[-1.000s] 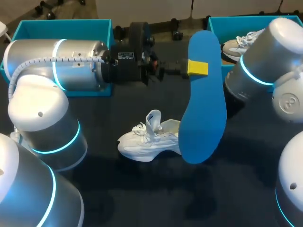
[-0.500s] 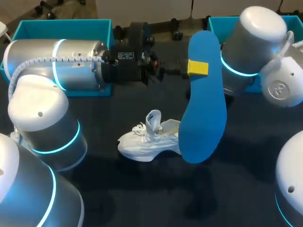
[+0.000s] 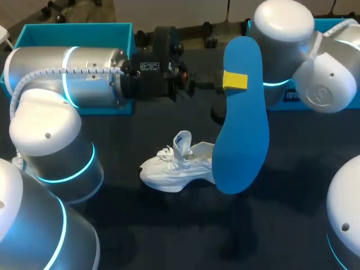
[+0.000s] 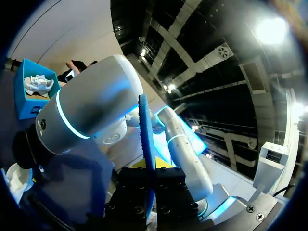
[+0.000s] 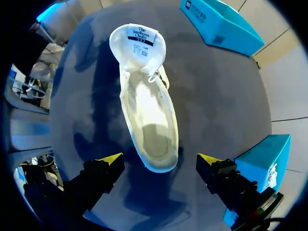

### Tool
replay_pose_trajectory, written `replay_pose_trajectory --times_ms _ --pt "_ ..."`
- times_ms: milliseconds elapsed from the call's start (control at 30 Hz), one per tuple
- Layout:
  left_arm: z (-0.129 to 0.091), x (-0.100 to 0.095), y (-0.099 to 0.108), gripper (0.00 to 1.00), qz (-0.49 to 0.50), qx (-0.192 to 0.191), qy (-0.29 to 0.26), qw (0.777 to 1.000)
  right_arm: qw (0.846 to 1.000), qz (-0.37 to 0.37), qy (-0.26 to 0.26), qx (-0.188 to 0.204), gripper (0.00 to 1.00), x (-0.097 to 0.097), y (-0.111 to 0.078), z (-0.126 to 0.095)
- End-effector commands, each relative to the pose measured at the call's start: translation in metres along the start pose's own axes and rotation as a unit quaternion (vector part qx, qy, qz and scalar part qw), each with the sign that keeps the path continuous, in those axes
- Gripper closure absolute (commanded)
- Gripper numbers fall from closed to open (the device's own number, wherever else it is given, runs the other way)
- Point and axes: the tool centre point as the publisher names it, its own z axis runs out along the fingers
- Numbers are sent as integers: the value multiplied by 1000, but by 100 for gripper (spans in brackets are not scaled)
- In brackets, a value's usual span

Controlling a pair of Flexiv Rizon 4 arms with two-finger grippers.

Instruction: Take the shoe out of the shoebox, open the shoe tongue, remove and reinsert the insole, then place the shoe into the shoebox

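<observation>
head view: even, moderate light from overhead; dark table (image 3: 169,236) gives little back; faint soft-edged shadows under the shoe (image 3: 174,169); broad pale sheen on the casings of the left arm (image 3: 67,79) and right arm (image 3: 281,28), their cyan ring lights glowing
left wrist view: dim, high contrast; ceiling lamp (image 4: 270,30) blown out to white with a halo; straight lines bow toward the dark rim
right wrist view: brightest; the white shoe nearly washed out at the middle of its footbed; darker shadow patches on the table beside and under it
</observation>
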Motion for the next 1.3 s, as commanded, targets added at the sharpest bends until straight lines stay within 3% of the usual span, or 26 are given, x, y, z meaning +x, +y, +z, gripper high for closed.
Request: replay_pose_trajectory --times_ms 33,1300 --pt "1 0 2 100 0 2 0 1000 1000 -7 1 21 0 -2 8 4" --pt "1 0 2 100 0 2 0 1000 999 -43 14 15 0 3 14 13"
